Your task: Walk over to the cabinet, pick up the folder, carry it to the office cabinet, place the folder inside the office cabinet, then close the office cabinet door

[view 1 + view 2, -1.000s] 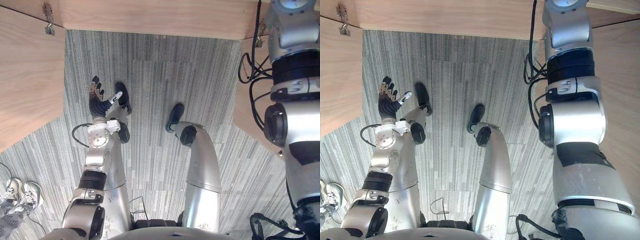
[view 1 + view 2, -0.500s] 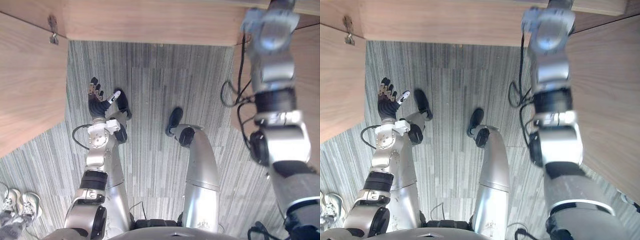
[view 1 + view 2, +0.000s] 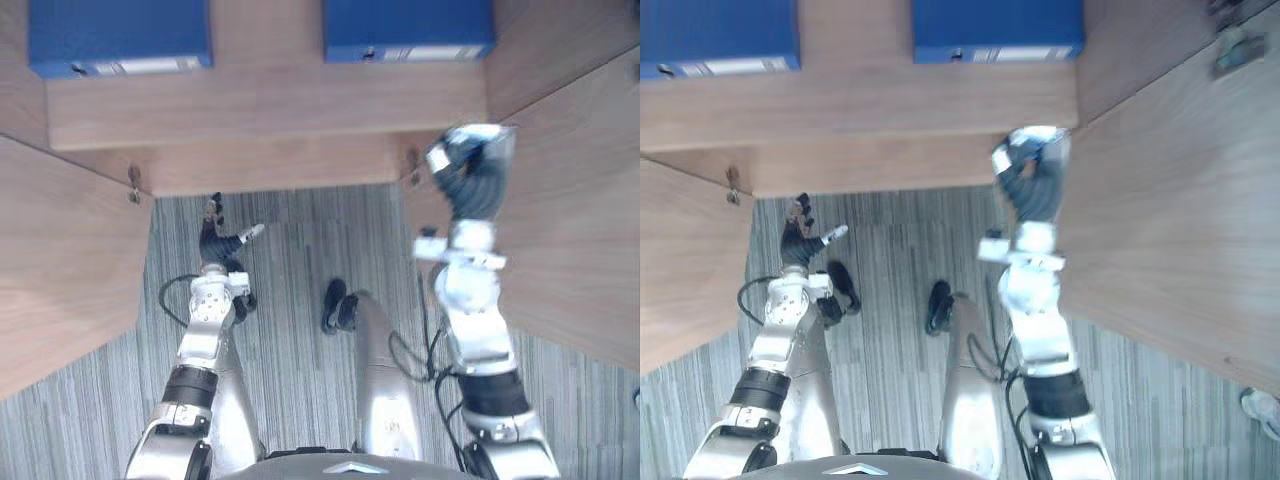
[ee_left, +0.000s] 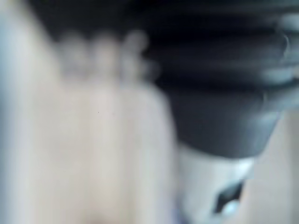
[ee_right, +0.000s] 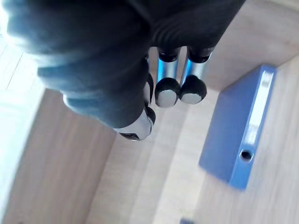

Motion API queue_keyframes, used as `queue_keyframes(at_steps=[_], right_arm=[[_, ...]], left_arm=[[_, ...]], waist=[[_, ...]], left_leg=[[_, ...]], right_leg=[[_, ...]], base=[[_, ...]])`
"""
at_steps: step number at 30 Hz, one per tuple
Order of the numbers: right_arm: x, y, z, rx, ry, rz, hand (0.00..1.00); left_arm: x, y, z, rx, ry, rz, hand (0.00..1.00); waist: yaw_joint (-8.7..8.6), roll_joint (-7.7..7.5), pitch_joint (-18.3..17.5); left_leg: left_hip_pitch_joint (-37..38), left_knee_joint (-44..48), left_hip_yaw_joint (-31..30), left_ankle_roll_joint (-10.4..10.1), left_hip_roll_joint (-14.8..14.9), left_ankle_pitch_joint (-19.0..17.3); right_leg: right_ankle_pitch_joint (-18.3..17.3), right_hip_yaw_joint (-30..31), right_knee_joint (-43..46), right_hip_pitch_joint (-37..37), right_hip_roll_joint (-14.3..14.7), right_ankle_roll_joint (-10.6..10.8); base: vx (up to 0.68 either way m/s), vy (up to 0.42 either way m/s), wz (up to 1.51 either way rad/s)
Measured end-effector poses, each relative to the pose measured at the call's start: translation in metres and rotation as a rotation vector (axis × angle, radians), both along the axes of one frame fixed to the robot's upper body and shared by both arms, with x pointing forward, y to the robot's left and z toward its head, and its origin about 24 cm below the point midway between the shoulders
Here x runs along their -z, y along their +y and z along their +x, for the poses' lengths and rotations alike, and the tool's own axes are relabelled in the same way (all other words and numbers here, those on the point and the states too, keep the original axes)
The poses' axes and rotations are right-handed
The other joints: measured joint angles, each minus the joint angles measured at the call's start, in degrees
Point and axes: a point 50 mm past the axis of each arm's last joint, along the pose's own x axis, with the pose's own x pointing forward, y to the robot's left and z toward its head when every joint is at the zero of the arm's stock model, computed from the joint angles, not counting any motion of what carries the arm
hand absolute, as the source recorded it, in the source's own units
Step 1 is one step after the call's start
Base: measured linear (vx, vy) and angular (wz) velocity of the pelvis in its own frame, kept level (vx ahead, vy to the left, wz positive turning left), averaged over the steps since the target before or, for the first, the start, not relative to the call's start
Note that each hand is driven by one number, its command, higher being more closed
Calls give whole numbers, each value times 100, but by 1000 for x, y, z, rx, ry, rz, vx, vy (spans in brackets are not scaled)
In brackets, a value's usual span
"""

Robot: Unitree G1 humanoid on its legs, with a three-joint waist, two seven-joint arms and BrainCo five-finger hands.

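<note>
Nearest first: my left hand (image 3: 213, 240) hangs low by my side, fingers spread, thumb out, nothing in it. Not the one that counts here imo.

My right hand (image 3: 470, 182) is up high, just beside the open right door (image 3: 575, 200). In its wrist view the fingers (image 5: 167, 91) are curled closed and they've got hold of nothing.

Beyond that hand and a bit toward my left sits a blue folder (image 3: 408, 25) on the wooden shelf (image 3: 260, 105). It seems to lie with its labelled spine facing me, so the long axis runs left-right across the shelf. The hand is near it but clearly not touching, and the wrist view shows the folder (image 5: 238, 135) out past the fingertips.

A second blue folder (image 3: 118, 35) sits further left on the same shelf, well apart from the right hand and high above the left.

Both hands are empty, so I'd say the folder is already placed, and the right hand is nearer: draw it back, away from the shelf.
</note>
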Motion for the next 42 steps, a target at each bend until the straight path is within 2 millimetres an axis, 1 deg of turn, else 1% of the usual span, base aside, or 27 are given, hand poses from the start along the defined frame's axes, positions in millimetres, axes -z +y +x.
queue_keyframes(at_steps=[1,3,4,6,7,9,10,11,12,13,14,15,16,18,20,22,26,31,32,34,35,36,37,39,42], right_arm=[[4,3,-2,-17,16,-6,100],[32,21,-12,-113,128,-31,100],[39,23,-14,-123,158,-36,100],[71,28,-15,-144,296,-86,100],[80,29,-14,-145,340,-99,100],[126,28,-10,-123,535,-154,100],[138,27,-10,-121,585,-168,100],[159,26,-11,-113,675,-198,100],[177,24,-15,-113,754,-237,100],[185,22,-17,-110,791,-250,100],[199,21,-21,-103,852,-261,100],[206,19,-23,-97,885,-268,100],[221,15,-28,-81,953,-291,100],[235,10,-35,-67,1018,-316,100],[252,2,-46,-37,1106,-309,100],[265,-8,-56,0,1182,-295,100],[285,-21,-73,51,1310,-283,100],[307,-38,-98,131,1466,-239,100],[309,-40,-100,155,1484,-211,0],[311,-46,-101,202,1502,-176,0],[312,-49,-104,222,1518,-152,0],[316,-51,-109,244,1549,-119,0],[317,-52,-110,254,1559,-101,0],[321,-55,-115,299,1589,-10,0],[322,-58,-117,324,1603,30,0]], left_arm=[[3,0,-2,2,12,3,0],[23,-2,-16,8,85,1,0],[27,-3,-20,10,102,1,0],[49,-3,-33,15,190,9,0],[53,-3,-36,21,211,14,0],[66,-6,-44,59,267,59,0],[69,-6,-46,69,280,76,0],[74,-7,-50,88,301,100,0],[78,-8,-53,102,317,115,0],[80,-8,-55,105,323,122,0],[83,-6,-59,107,338,127,0],[85,-6,-61,111,347,128,0],[91,-5,-67,113,371,133,0],[95,-5,-71,114,389,134,0],[101,-5,-80,126,413,142,0],[107,-5,-88,131,440,149,0],[123,-4,-106,140,527,151,0],[141,0,-121,140,626,164,0],[145,2,-126,138,655,166,0],[152,2,-133,139,701,168,0],[156,3,-138,140,725,170,0],[159,4,-142,142,745,178,0],[161,4,-144,141,757,179,0],[168,5,-154,140,812,179,0],[173,5,-162,138,857,178,0]], waist=[[1,-8,-39],[19,-35,-205],[26,-43,-255],[18,-80,-451],[13,-82,-487],[-23,-105,-537],[-39,-107,-584],[-52,-108,-687],[-64,-109,-717],[-84,-104,-728],[-113,-84,-792],[-123,-75,-824],[-143,-75,-861],[-167,-69,-936],[-184,-41,-1106],[-200,24,-1216],[-244,161,-1395],[-242,150,-1467],[-247,149,-1469],[-260,147,-1469],[-293,142,-1501],[-286,126,-1543],[-281,119,-1554],[-293,107,-1565],[-297,112,-1573]], left_leg=[[73,-27,18,2,-1,-5],[649,-321,90,-14,-90,-36],[773,-402,115,-5,-109,-31],[1226,-776,211,-40,-228,-6],[1343,-895,212,-52,-281,24],[1883,-1505,270,-39,-504,246],[1995,-1693,287,-57,-567,307],[2202,-2062,334,-82,-680,442],[2451,-2395,379,-51,-783,619],[2569,-2545,388,-45,-823,693],[2770,-2818,383,-35,-881,816],[2863,-2945,383,-31,-910,868],[3141,-3285,381,-34,-970,1005],[3404,-3660,383,-74,-1038,1161],[3795,-4257,396,-98,-1156,1413],[4174,-4676,436,-120,-1236,1570],[4627,-5205,449,-129,-1340,1778],[4792,-5221,362,-166,-1404,1749],[4817,-5252,342,-184,-1418,1736],[4888,-5258,284,-187,-1456,1698],[4907,-5259,200,-206,-1489,1673],[4925,-5259,191,-201,-1501,1664],[4943,-5260,191,-182,-1508,1650],[5042,-5262,189,-137,-1552,1617],[5075,-5262,190,-109,-1592,1593]], right_leg=[[5,1,-41,75,2,9],[72,-6,-430,662,4,73],[91,-7,-534,789,5,84],[187,-10,-959,1237,0,145],[223,-16,-1082,1356,-1,155],[425,-28,-1637,1843,-33,231],[475,-33,-1791,1939,-38,238],[600,-47,-2092,2107,-50,259],[735,-54,-2379,2333,-57,276],[798,-66,-2523,2447,-54,274],[917,-97,-2822,2654,-24,292],[981,-104,-2973,2759,0,298],[1134,-124,-3347,3054,50,311],[1291,-130,-3722,3299,103,328],[1488,-142,-4189,3627,141,344],[1614,-135,-4503,3943,175,364],[1758,-98,-4837,4273,229,390],[1824,-39,-5018,4485,207,377],[1845,-4,-5063,4513,205,401],[1875,46,-5124,4602,196,417],[1875,59,-5169,4667,193,418],[1873,74,-5174,4691,184,419],[1873,81,-5178,4712,179,420],[1866,102,-5210,4832,144,430],[1859,140,-5212,4863,108,440]], base=[[141,6,-3],[131,19,3],[139,33,5],[138,42,2],[153,53,6],[125,35,12],[113,14,12],[157,18,6],[148,16,3],[116,11,-2],[101,7,-3],[126,14,-6],[129,9,-4],[80,4,-2],[62,8,-3],[48,22,-6],[13,38,-7],[-17,56,-4],[-42,54,-10],[-38,66,-2],[-14,67,9],[-5,55,9],[2,42,3],[15,49,1],[14,46,2]])
